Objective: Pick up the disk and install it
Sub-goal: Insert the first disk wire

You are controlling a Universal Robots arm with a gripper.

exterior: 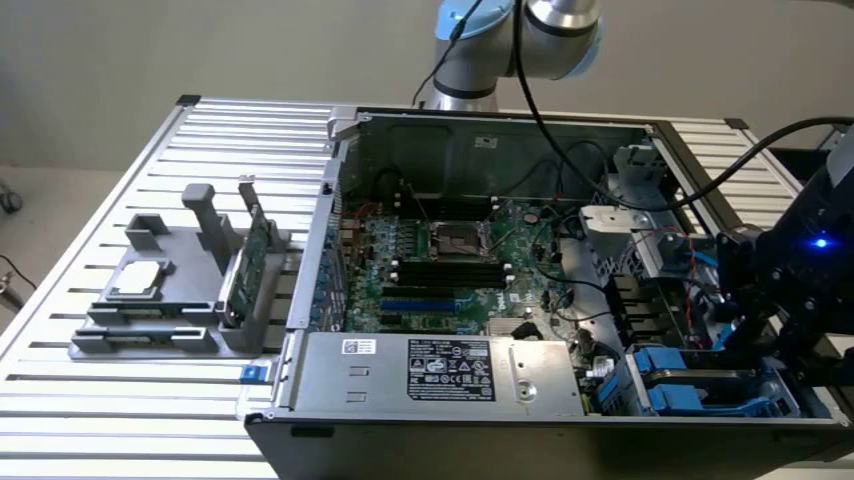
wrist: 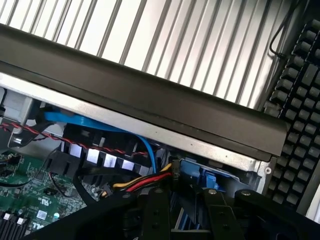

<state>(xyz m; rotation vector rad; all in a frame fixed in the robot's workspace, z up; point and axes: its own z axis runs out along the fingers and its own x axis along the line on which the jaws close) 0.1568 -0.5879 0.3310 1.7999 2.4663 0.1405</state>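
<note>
Across the exterior view, a slatted metal table (exterior: 80, 400) carried everything, and an open computer case (exterior: 494, 116) took up its middle and the exterior view's right. The robot arm (exterior: 534, 30) entered at the upper edge, above the case's back wall. Inside lay a green motherboard (exterior: 454, 250), with a silver power supply (exterior: 441, 372) along the near wall. On the exterior view's left stood a grey fixture (exterior: 147, 335) holding an upright green card (exterior: 250, 265) and a small square chip (exterior: 140, 278).

At the exterior view's right edge, the black gripper (exterior: 761, 335) hung over the case's lower right corner with a blue light lit on its body. The disk (exterior: 694, 385), in its blue carrier, sat in that corner of the case, just below the gripper.

From the wrist view came what the exterior view left out. A black keyboard (wrist: 300, 100) lay on the slats beyond the case's dark wall, and a blue cable (wrist: 75, 120) and red and yellow wires (wrist: 145, 182) ran beside the disk's blue frame, which lay right at the gripper's tip. The jaws were partly open.
</note>
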